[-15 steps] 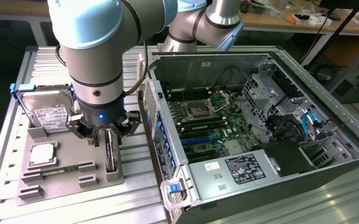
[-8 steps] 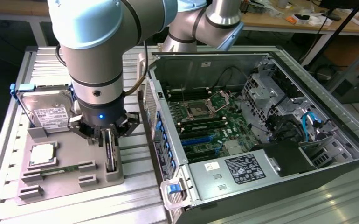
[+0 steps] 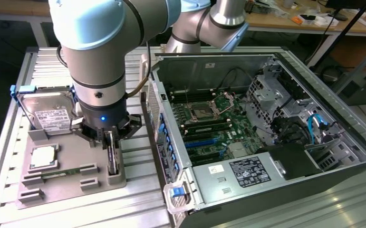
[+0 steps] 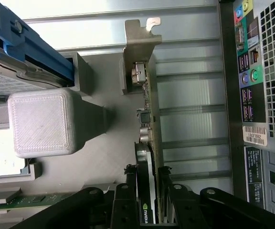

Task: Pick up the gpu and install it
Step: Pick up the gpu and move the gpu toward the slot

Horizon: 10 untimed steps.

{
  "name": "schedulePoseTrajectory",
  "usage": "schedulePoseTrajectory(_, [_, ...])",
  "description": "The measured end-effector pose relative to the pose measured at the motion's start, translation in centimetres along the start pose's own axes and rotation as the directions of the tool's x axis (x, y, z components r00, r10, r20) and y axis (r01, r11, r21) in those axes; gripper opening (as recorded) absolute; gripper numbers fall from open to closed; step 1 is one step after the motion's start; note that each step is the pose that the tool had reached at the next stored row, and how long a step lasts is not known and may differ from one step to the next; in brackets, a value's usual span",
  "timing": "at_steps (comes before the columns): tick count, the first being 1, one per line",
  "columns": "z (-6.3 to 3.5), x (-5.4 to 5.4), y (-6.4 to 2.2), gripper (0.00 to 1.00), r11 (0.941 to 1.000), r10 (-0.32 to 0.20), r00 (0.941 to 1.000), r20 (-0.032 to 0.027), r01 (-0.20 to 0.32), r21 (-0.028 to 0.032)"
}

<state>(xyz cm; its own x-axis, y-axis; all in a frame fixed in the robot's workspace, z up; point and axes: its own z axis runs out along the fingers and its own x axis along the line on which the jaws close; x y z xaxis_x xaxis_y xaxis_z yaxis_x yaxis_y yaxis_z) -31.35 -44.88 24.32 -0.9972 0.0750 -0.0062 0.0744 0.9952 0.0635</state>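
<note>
Wrist view first: the gpu (image 4: 147,143) stands on its long edge in a slot of the grey fixture (image 4: 104,157). Its long axis runs parallel to the rear panel (image 4: 257,71) of the computer case. The silver end bracket (image 4: 140,47) is at the end away from my gripper (image 4: 148,191), towards the hard drive's end of the fixture. The black fan shroud faces away from the case and the bare board side faces it.

My gripper is down over the card's upper edge, one side of it against each face. It has clamped the card. The card sits in its slot, not lifted.

From the exterior view, my gripper (image 3: 111,135) is over the fixture's edge nearest the case, with the gpu (image 3: 113,164) beneath it. By count I see one gpu, one hard drive (image 3: 48,114), one processor (image 3: 43,156) and one memory stick (image 3: 62,172), all on the one fixture. One open computer case (image 3: 335,123) lies just beside it on the slatted table (image 3: 139,204).
</note>
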Motion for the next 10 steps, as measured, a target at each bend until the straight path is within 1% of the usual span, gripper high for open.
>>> schedulePoseTrajectory(2, [0.00, 0.00, 0.00, 0.31, 1.0000, 0.000, 1.0000, -0.0001, 0.000, 0.0000])
schedulePoseTrajectory(4, [0.00, 0.00, 0.00, 0.27, 1.0000, 0.000, 1.0000, 0.0000, 0.000, 0.0000])
schedulePoseTrajectory(10, [0.00, 0.00, 0.00, 0.27, 1.0000, 0.000, 1.0000, 0.0000, 0.000, 0.0000])
